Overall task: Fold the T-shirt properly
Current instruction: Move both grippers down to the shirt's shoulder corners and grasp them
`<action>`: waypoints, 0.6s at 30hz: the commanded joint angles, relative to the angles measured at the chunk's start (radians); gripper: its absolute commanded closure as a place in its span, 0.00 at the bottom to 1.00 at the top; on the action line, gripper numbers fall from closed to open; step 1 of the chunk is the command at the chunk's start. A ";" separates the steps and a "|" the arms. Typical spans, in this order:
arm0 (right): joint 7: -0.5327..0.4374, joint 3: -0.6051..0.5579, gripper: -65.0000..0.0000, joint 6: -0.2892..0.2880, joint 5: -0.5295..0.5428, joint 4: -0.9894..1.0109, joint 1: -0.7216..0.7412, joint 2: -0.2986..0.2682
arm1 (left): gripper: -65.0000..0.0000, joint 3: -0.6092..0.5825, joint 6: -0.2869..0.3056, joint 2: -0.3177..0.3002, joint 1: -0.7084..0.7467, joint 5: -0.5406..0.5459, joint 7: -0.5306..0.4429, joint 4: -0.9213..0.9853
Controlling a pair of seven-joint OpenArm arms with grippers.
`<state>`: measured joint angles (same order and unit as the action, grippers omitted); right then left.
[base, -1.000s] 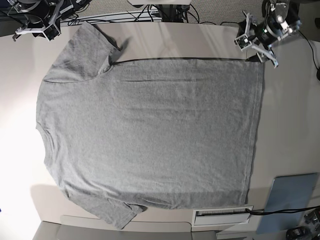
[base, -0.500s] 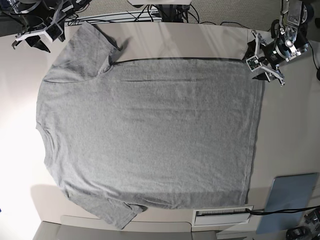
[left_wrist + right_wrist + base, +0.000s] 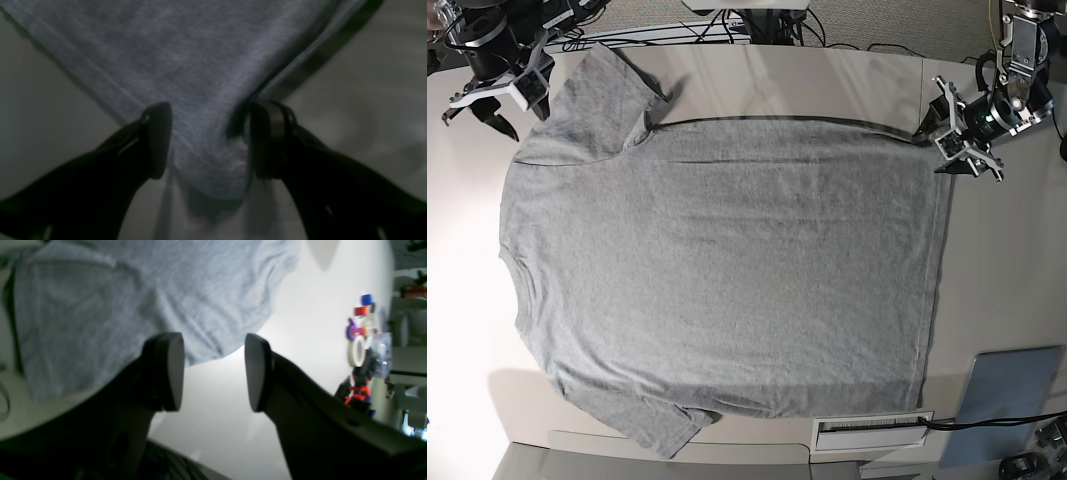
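Across the pale surface (image 3: 1007,260) the T-shirt (image 3: 727,270) lies spread flat, plain grey side up, collar end toward the base view's left and hem toward its right, with one sleeve pointing to the far edge and the other to the near edge. No fold has been made yet.

The step in hand looks like taking two far corners for a first fold. To do it well, the left gripper (image 3: 206,140) should settle low enough that one finger slides under the hem corner, so both layers are pinched and not only the top one. The right gripper (image 3: 213,371) needs to move further over the cloth near the far sleeve and shoulder before it bites. Both should then lift together and evenly, or the fabric will skew.

The left gripper stands spread wide, its fingers either side of the rounded hem corner at the far right; the corner lies between them, and the pictures do not show it pinched. Whether the fingers touch the fabric I cannot tell.

The right gripper is also spread wide and holds nothing. It hangs just off the shoulder edge, with bare surface between its fingers and the cloth just beyond them.
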<state>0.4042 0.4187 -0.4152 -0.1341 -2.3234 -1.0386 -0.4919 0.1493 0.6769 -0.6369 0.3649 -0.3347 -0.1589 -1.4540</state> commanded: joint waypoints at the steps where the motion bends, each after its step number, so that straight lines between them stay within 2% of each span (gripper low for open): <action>1: -0.011 0.008 0.55 -0.006 -0.018 -0.015 -0.009 -0.019 | 0.45 -0.010 -0.011 0.003 0.019 -0.172 0.202 0.036; 4: -0.006 0.008 0.55 -0.061 -0.040 -0.009 -0.009 -0.044 | 0.55 -0.010 0.005 0.014 0.018 -0.177 0.202 0.036; 10: -0.004 0.008 0.55 -0.068 -0.070 0.046 -0.008 -0.101 | 0.90 -0.010 0.005 0.014 0.018 -0.189 0.202 0.036; 12: -0.004 0.008 0.55 -0.068 -0.074 0.080 -0.009 -0.124 | 0.99 -0.010 0.005 0.014 0.018 -0.189 0.202 0.036; 18: -0.006 0.008 0.55 -0.102 -0.201 0.172 -0.008 -0.174 | 1.00 -0.010 0.003 0.014 0.018 -0.188 0.202 0.036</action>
<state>0.4057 0.4183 -0.5259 -0.3336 -2.1407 -1.0389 -0.6502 0.1452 0.6884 -0.6098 0.3649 -0.3573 -0.1703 -1.4490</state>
